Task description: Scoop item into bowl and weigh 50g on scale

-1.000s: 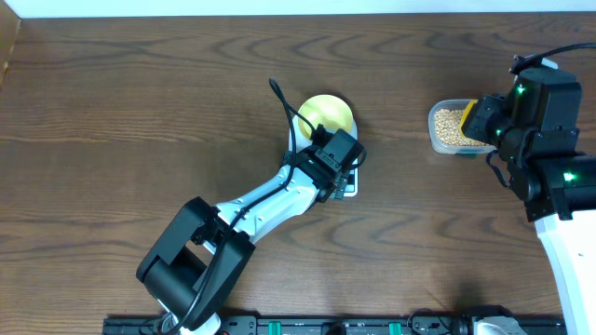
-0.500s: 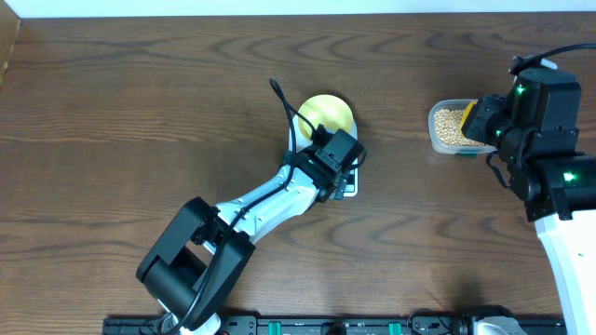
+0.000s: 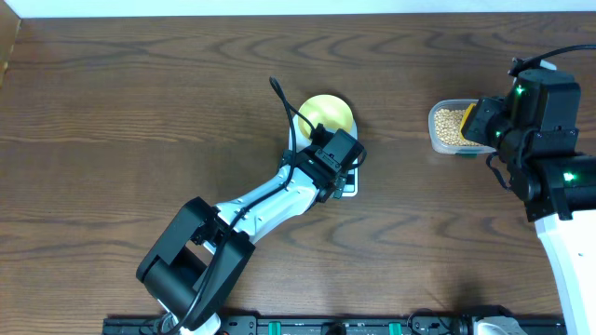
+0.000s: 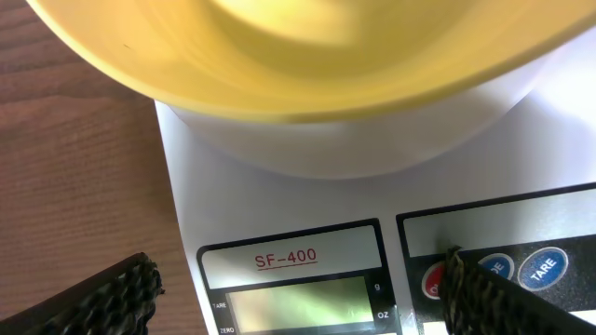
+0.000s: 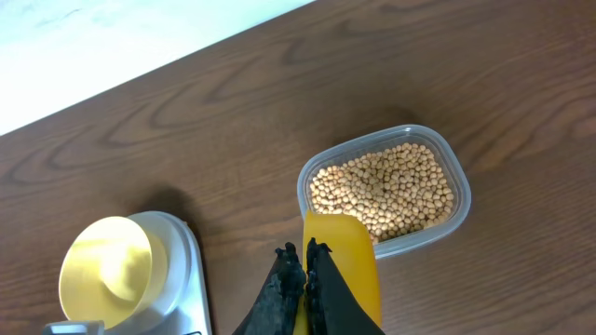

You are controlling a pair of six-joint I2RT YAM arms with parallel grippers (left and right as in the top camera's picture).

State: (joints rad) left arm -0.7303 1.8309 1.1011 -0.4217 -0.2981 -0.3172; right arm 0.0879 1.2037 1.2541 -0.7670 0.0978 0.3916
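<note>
The pale-yellow bowl (image 3: 326, 113) stands empty on the white scale (image 3: 346, 182), and both show in the left wrist view, bowl (image 4: 307, 56) and scale (image 4: 279, 195). My left gripper (image 3: 341, 164) is open and low over the scale's display (image 4: 303, 302), its right finger over the red button. My right gripper (image 5: 305, 256) is shut on the handle of a yellow scoop (image 5: 343, 261), whose mouth is high above the clear tub (image 5: 461, 200). The tub holds the tan beans (image 5: 382, 191). The scoop's inside is hidden.
The tub (image 3: 436, 138) sits at the right of the brown wooden table, about a hand's width from the scale. The right arm's body (image 3: 549, 140) fills the right edge. The bowl and scale also show in the right wrist view (image 5: 104, 270).
</note>
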